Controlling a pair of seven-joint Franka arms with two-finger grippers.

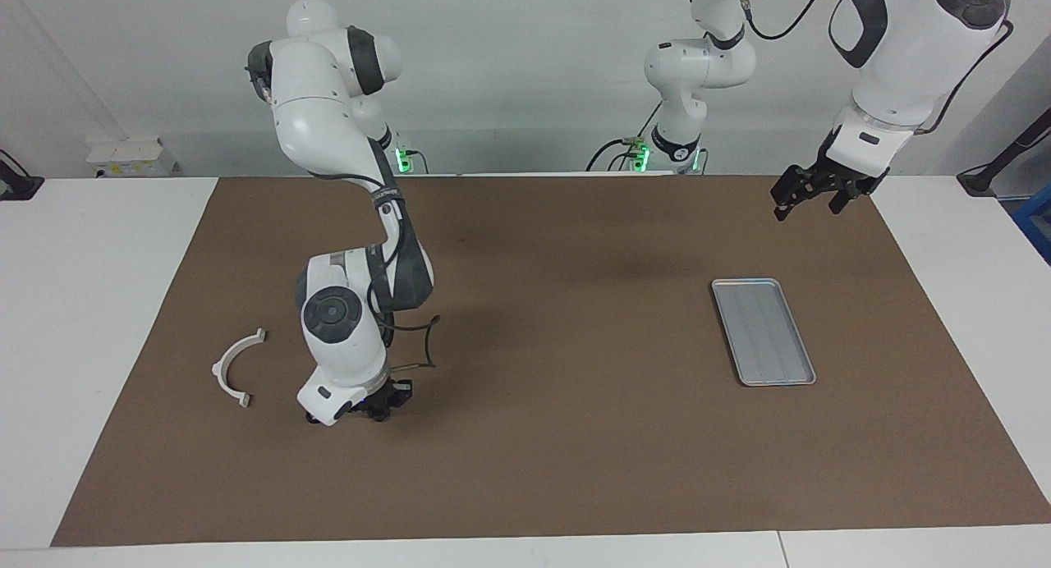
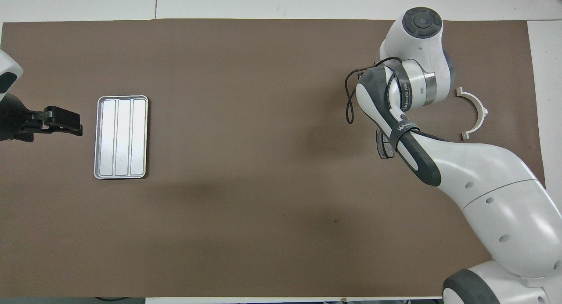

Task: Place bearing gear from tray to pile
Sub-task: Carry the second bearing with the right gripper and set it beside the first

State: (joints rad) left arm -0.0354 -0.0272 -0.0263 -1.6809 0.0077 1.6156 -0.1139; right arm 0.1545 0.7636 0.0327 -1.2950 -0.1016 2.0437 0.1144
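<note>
The silver-grey tray [image 1: 762, 331] lies on the brown mat toward the left arm's end and holds nothing; it also shows in the overhead view [image 2: 121, 137]. The white half-ring bracket [image 1: 238, 367] of the pile lies toward the right arm's end, also in the overhead view [image 2: 474, 113]. A dark grey pad-shaped piece [image 2: 384, 143] shows partly under the right arm. My right gripper [image 1: 374, 408] is down at the mat beside the bracket; the arm hides it from above. No bearing gear shows. My left gripper [image 1: 809, 194] is raised and open over the mat beside the tray [image 2: 66, 121].
The brown mat [image 1: 558, 437] covers most of the white table. Cables and the arms' bases stand at the robots' edge. A small white box [image 1: 131, 156] sits at the table's corner near the right arm's end.
</note>
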